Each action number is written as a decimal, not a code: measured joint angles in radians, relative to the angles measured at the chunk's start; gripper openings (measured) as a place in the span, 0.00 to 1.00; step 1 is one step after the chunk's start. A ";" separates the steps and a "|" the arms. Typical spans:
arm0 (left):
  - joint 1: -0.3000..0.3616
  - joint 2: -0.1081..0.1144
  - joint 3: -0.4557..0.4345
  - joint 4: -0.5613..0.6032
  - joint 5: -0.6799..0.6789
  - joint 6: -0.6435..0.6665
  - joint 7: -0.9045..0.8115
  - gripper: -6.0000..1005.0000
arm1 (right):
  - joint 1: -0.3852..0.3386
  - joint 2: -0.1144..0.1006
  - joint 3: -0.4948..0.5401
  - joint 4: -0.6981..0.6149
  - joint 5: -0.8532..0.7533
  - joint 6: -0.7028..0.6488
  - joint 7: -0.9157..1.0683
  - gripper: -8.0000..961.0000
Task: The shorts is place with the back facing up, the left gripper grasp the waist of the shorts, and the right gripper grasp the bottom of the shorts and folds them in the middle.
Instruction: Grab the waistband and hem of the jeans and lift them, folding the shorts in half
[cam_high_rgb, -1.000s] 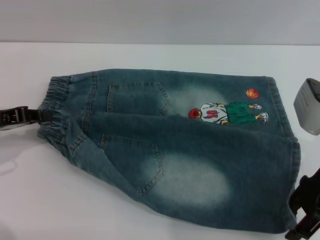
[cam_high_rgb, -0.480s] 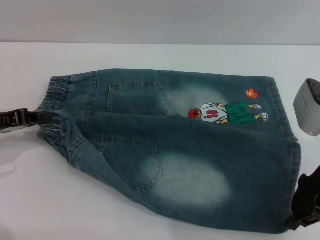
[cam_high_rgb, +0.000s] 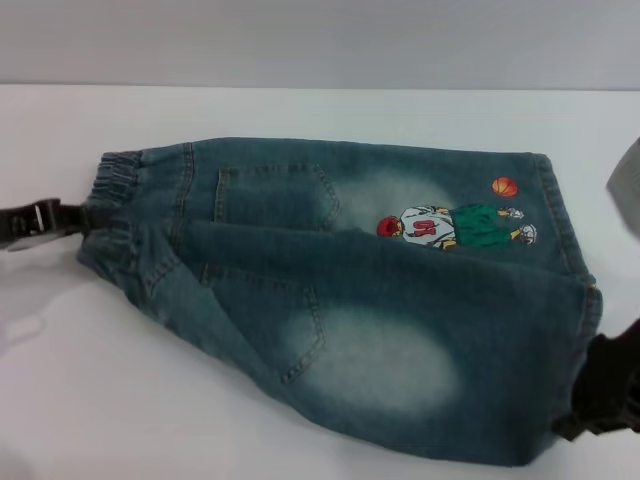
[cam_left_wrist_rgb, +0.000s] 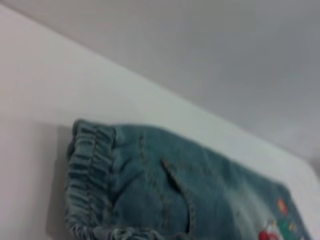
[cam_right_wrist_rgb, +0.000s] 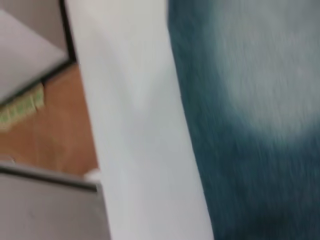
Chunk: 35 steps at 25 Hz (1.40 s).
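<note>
Faded blue denim, the one pair of shorts (cam_high_rgb: 340, 300) lies back-up on the white table (cam_high_rgb: 300, 110), with two stitched patch pockets and one embroidered basketball player (cam_high_rgb: 455, 227). The left gripper (cam_high_rgb: 75, 222) touches the ruched elastic waist (cam_high_rgb: 112, 215); the right gripper (cam_high_rgb: 590, 400) touches the flat leg hem (cam_high_rgb: 585, 330). Both grip the cloth.
</note>
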 joint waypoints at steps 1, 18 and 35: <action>0.000 0.000 0.000 0.000 0.000 0.000 0.000 0.07 | -0.007 -0.008 0.018 -0.008 0.029 -0.014 -0.011 0.01; -0.006 -0.021 -0.037 -0.025 -0.141 -0.151 -0.060 0.07 | -0.157 -0.046 0.402 -0.036 0.387 0.041 -0.171 0.01; -0.061 -0.066 -0.028 -0.024 -0.143 -0.360 -0.051 0.07 | -0.257 -0.047 0.433 0.168 0.659 0.455 -0.255 0.01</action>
